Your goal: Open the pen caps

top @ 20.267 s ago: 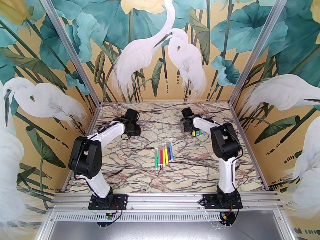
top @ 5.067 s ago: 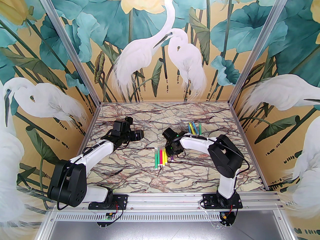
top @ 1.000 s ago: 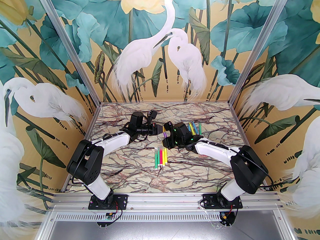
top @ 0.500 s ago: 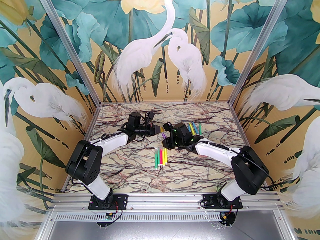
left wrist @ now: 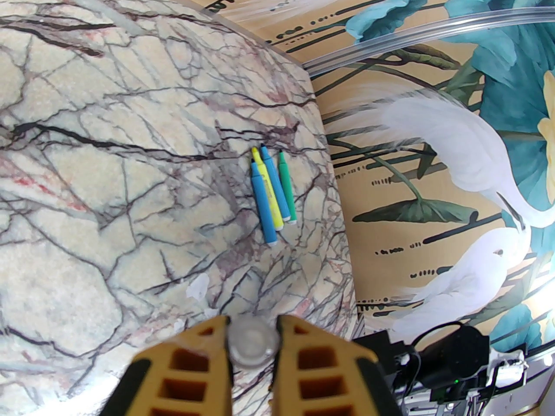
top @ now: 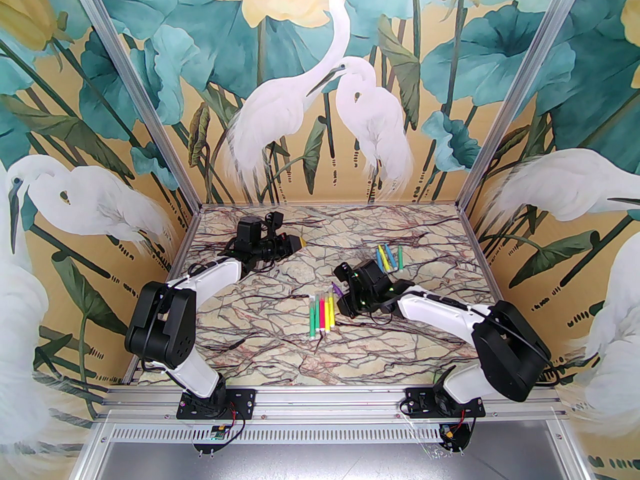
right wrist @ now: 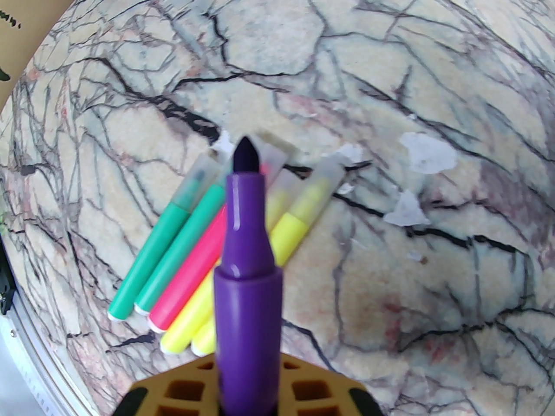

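Holding the slim purple marker pen (right wrist: 247,254) pinched in my right gripper (right wrist: 247,368) just above the capped pens (right wrist: 186,249) in the middle, I should move it level to the uncapped pens (top: 389,258) at far right. My left gripper (left wrist: 253,323), stretched toward the back middle, pinches the small clear plastic cap (left wrist: 253,344).

Light is bright, even and diffuse; shadows on the table (top: 280,348) are faint. The top view is sharp. Both wrist views bulge, bending the table's edge. Near the lens the cap (left wrist: 253,342) and fingers (left wrist: 204,362) blur; the purple pen (right wrist: 247,301) is soft, with small glints on its barrel
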Robot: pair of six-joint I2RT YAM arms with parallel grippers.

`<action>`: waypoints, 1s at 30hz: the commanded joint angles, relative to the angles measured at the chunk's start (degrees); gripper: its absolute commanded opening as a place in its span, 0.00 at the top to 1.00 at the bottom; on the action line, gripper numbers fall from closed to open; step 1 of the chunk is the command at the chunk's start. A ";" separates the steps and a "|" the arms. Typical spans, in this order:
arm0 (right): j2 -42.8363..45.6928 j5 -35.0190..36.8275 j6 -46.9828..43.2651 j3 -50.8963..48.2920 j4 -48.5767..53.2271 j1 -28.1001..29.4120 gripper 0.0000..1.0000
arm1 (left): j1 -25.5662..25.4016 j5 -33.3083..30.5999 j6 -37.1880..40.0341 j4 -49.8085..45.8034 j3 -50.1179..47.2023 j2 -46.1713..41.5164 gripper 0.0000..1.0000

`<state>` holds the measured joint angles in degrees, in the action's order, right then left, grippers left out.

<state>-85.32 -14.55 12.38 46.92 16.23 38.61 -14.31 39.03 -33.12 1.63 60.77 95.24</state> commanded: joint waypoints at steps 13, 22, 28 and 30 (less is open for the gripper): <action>-8.79 17.15 6.43 10.24 0.99 -9.68 1.00 | -0.77 -18.12 17.01 -31.83 7.76 3.83 1.00; -17.18 22.24 7.30 16.00 1.51 -13.35 1.00 | -1.85 -23.69 18.22 -37.22 13.71 9.75 0.97; -21.64 24.61 6.54 19.83 2.05 -14.54 1.00 | -2.88 -23.91 18.10 -40.45 19.10 14.43 0.95; -22.47 24.83 6.43 20.55 2.05 -14.87 1.00 | -3.01 -24.22 17.86 -41.03 20.42 15.68 0.95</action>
<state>-106.83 8.10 18.41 65.39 17.52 24.05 -16.86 16.56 -15.81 -36.40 79.00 109.21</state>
